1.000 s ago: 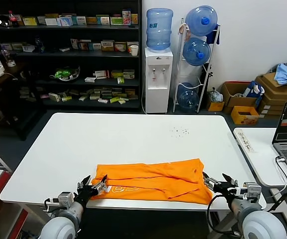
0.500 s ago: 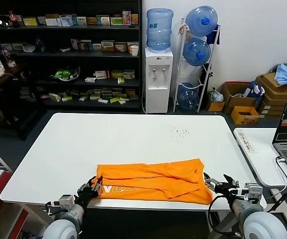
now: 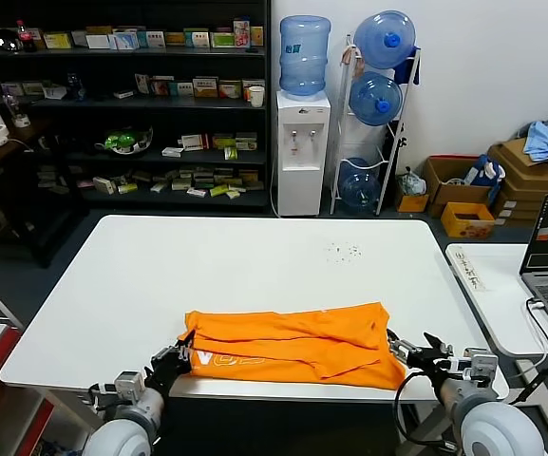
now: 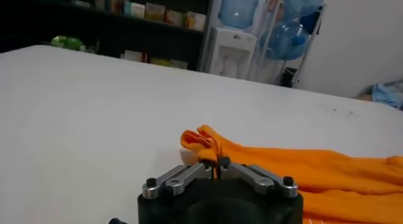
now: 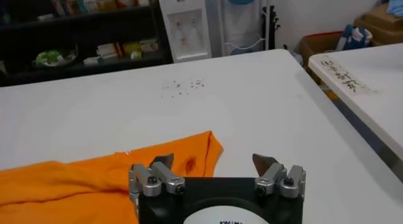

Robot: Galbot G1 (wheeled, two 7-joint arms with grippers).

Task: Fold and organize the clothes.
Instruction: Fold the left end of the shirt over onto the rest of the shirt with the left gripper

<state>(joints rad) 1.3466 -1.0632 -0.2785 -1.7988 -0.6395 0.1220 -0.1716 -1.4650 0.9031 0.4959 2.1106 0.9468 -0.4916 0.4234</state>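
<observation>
Left gripper is clenching the orange T-shirt edge, apparently thinly; right gripper is gaping, risking lopsided lifting.

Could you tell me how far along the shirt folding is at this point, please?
Done: the orange T-shirt already lies folded lengthwise into a long band along the near edge of the white table.
In hand: the left gripper is shut on the band's left end; the right gripper sits open at the right end, not gripping.
Left: the right-end grasp and the crosswise folds to make a compact stack.
</observation>
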